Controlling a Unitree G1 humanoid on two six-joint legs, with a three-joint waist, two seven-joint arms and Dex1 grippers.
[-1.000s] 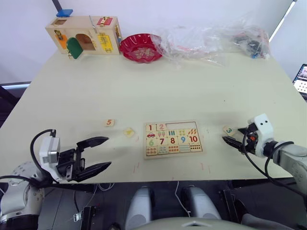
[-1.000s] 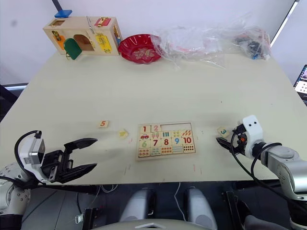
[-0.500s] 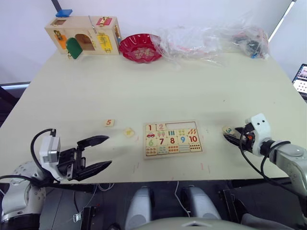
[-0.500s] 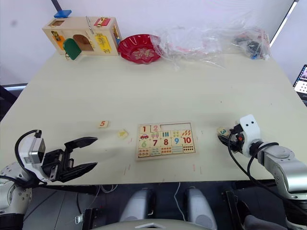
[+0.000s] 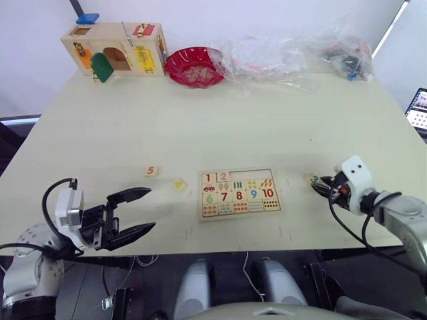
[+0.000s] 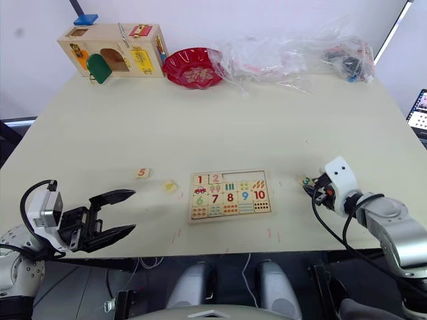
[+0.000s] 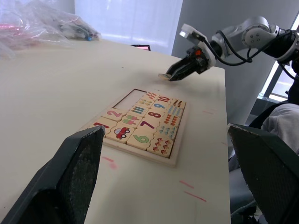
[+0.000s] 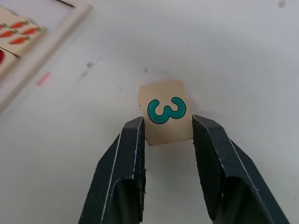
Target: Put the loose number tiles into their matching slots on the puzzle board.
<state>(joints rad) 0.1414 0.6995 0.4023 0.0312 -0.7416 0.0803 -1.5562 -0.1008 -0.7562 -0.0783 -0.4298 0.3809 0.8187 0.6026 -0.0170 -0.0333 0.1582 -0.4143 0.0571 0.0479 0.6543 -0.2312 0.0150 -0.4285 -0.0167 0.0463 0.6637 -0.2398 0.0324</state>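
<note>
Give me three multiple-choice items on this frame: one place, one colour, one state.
1. Where does the 5 tile lie?
A. on the table left of the puzzle board
B. in the red bowl
C. inside the board

2. Colour of the numeral on the 3 tile?
A. red
B. teal green
C. yellow

3. How is the left gripper?
A. shut on a tile
B. open, holding nothing
C. shut, empty

Answers: 1 A, it sits on bare table; 2 B, right wrist view shows it; 3 B, its fingers are spread apart.

Lab: test table [image 5: 200, 127], toys, floor-length windows [image 7: 126, 21].
</note>
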